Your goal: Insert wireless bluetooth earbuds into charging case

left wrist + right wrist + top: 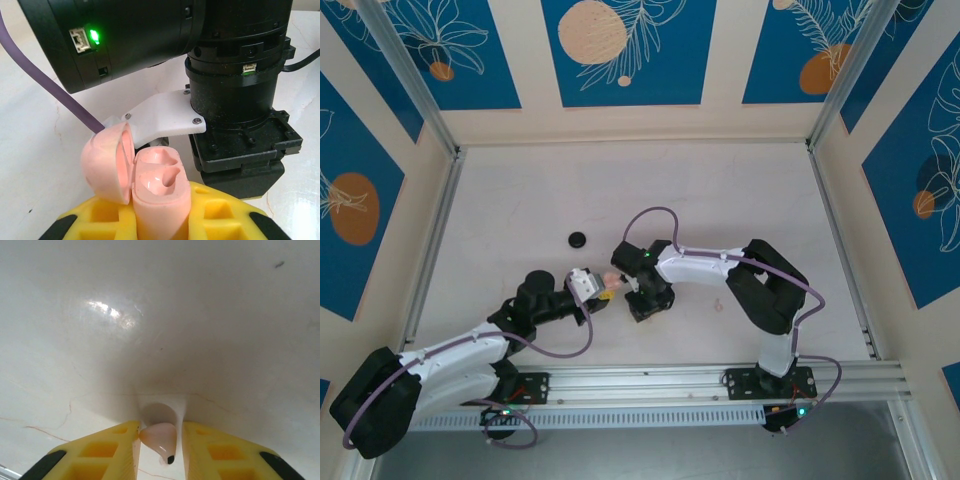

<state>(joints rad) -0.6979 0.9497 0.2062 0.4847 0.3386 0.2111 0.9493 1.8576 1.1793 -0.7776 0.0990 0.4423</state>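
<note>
just beside the open pink charging case [157, 185], clamped by its base in the left gripper [160, 216], the right gripper [159, 441] is closing on a pale pink earbud [160, 435] across its sides; tiny, light and slick, it probably twists unless held squarely.

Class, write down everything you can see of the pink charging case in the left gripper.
The pink charging case is a small rounded shell of glossy pale pink plastic. Its domed lid is swung open to the left on a side hinge, showing moulded hollows that look empty. The body stands upright, clamped between the yellow fingers of the left gripper, over the white table, close in front of the right arm's wrist.
</note>
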